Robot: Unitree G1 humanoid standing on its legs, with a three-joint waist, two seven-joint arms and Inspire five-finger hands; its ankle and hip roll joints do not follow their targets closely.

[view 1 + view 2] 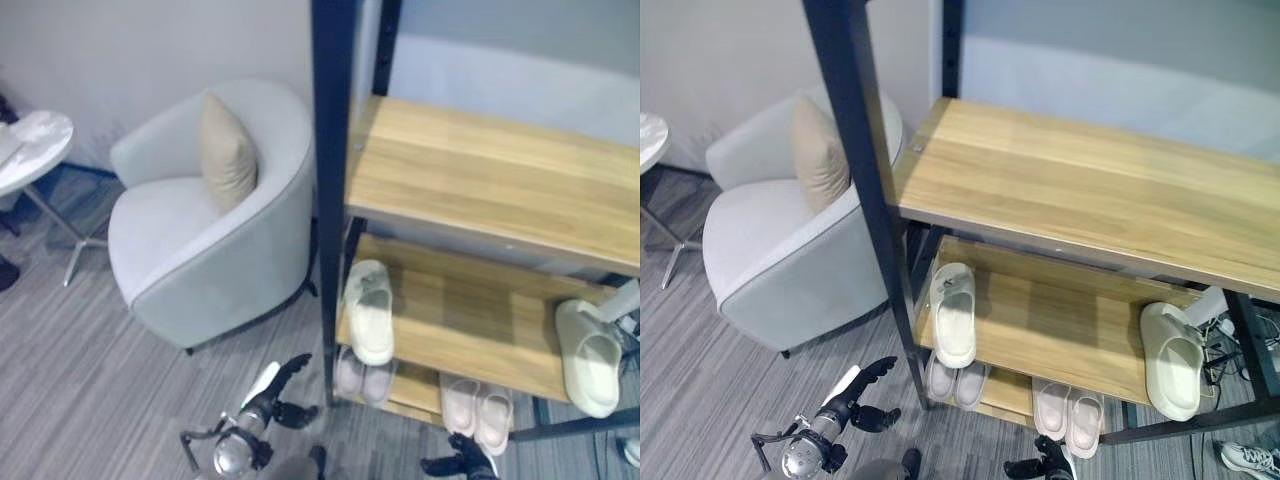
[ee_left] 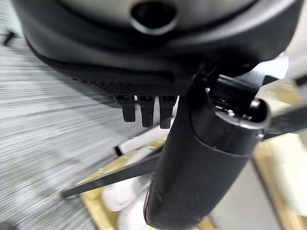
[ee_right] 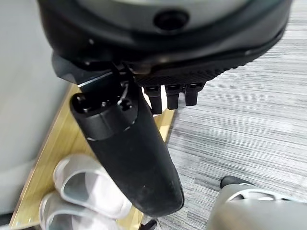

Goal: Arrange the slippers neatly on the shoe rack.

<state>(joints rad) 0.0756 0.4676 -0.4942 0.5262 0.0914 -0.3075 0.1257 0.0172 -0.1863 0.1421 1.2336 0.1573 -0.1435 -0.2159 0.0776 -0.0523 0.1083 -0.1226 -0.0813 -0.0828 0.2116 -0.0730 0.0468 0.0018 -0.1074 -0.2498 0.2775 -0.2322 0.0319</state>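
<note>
Beyond my left hand [image 1: 285, 392] fingers — hanging loosely spread, holding nothing — two cream slippers [image 1: 370, 311] are sitting far apart on the shoe rack [image 1: 470, 330] middle shelf. I'm judging the right-end slipper [image 1: 589, 357] needs sliding over squarely; right hand [image 1: 462, 465] fingers also relaxed.

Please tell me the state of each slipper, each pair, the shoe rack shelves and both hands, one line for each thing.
Left cream slipper: lying alone at middle shelf's left end.
Right cream slipper: lying alone at the right end, apart from its mate.
Left pink pair: side by side on bottom shelf.
Right pink pair: side by side, bottom shelf.
Top shelf: bare.
Left hand: open, holding nothing.
Right hand: holding nothing.
</note>
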